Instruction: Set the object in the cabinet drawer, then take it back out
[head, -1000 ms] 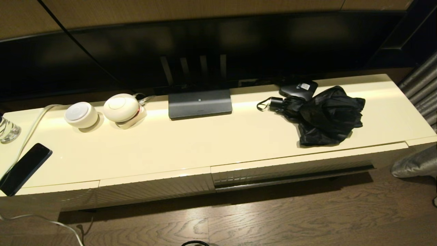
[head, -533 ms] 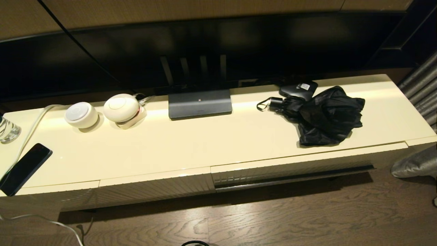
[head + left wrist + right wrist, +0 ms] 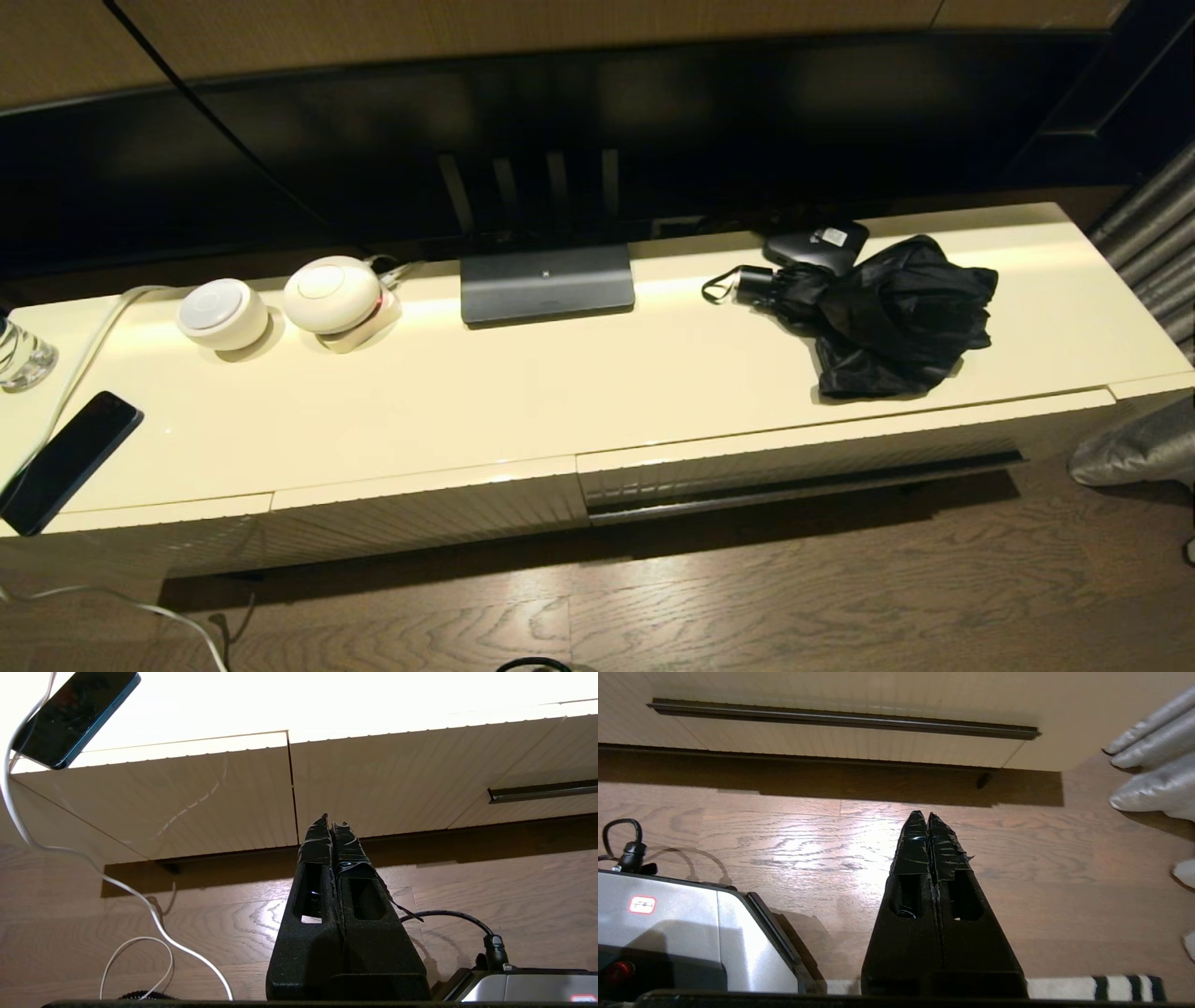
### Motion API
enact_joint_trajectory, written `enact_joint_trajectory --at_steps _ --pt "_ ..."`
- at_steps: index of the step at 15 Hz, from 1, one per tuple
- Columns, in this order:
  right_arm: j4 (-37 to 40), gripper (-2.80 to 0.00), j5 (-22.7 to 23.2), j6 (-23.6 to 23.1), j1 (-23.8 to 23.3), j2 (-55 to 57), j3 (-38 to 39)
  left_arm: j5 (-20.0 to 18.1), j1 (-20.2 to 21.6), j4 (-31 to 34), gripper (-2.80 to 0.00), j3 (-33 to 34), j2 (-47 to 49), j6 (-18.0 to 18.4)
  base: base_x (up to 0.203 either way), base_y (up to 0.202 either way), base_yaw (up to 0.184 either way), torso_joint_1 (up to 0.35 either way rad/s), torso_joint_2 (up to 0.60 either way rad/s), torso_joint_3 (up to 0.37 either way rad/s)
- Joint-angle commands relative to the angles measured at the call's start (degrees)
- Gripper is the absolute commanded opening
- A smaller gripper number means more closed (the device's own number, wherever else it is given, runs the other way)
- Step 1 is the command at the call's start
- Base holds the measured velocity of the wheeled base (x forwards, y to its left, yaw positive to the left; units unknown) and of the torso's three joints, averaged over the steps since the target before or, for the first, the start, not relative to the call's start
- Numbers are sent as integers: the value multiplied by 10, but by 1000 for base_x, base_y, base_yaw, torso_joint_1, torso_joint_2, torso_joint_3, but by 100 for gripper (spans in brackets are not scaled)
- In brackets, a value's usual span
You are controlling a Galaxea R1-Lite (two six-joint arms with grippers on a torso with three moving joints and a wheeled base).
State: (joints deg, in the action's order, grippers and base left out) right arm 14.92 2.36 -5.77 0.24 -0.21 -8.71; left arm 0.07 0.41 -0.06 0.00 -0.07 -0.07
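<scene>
Black compact umbrella [image 3: 887, 317] lies on top of a long cream cabinet [image 3: 523, 392], toward its right end, fabric loose & rumpled, short handle and wrist loop pointing left. Just behind it, touching or nearly so, a small flat black box w/ white label [image 3: 818, 243]. Below the umbrella, the cabinet drawer [image 3: 803, 462] is shut, ribbed front w/ a dark strip [image 3: 840, 718] across it.

Further left on the cabinet top: a dark grey router under a large dark screen, two round white devices [image 3: 280, 303], a dark phone [image 3: 67, 459] on a white cable at the left end, and a glass [image 3: 21, 353] cut off by the frame edge.

Head view shows neither arm. Only the wrist views do: left gripper [image 3: 331, 826] has fingers pressed together, empty, low over the wood floor [image 3: 840, 579], facing the narrower ribbed front panels; phone overhangs the top edge above. Right gripper [image 3: 928, 816] is likewise closed, holding nothing, pointed at the floor before the drawer's dark strip. Grey pleated fabric [image 3: 1153, 774], prob. a curtain, sits at the cabinet's right end, partly cut off. Umbrella is not visible in either wrist view. Part of the robot's grey base [image 3: 691, 938] shows beside the right gripper
</scene>
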Motion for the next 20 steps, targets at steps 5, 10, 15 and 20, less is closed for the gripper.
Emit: enact_joint_trajectory --at_steps 5,10,15,20 --pt "-152 -280 1 11 0 1 88 0 0 0 -280 2 1 0 0 0 0 0 0 0" --pt "-151 -280 -5 30 0 1 88 0 0 0 -280 2 1 0 0 0 0 0 0 0" --pt "-153 -280 -19 53 0 4 87 0 0 1 -280 2 1 0 0 0 0 0 0 0" --pt "-154 -280 -23 59 0 3 88 0 0 0 -280 2 1 0 0 0 0 0 0 0"
